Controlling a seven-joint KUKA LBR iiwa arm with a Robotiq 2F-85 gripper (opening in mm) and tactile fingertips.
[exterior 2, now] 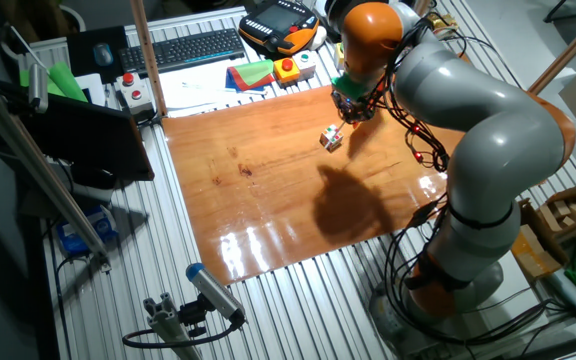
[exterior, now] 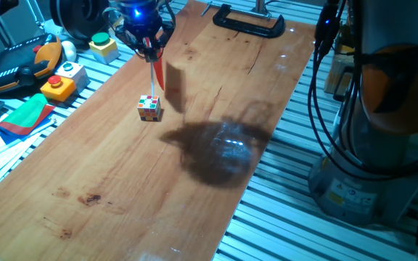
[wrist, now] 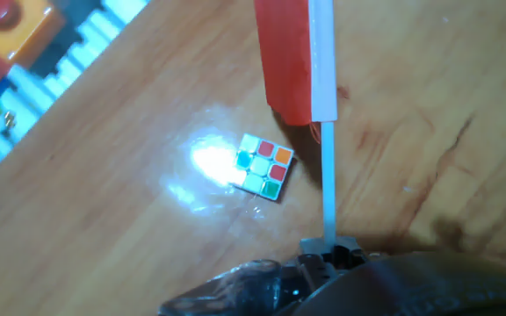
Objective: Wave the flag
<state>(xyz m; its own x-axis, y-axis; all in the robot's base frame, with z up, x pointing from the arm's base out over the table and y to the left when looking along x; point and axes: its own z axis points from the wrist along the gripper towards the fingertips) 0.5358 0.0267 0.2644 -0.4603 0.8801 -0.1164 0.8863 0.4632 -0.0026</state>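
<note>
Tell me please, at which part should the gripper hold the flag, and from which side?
Best at the bare end of the thin white stick, away from the red sheet, coming along the stick. The gripper holds the flag that way now, sheet hanging free above the multicoloured cube. The sheet itself looks awkwardly thin and flat to grip.

A: So what's the big grey and orange robot arm [exterior 2: 468, 130] doing here?

B: It's rising from its base at the near right corner of the table in the other fixed view, bending at the elbow and reaching across toward the far edge. The wrist is pointing straight down.

A: And the black two-finger gripper [exterior: 149, 45]?

B: It's hanging above the tabletop with a blue light glowing on the hand. The fingers are pinching together on the thin white stick of the small red flag [wrist: 327, 167], which is sticking out past the fingertips.
</note>
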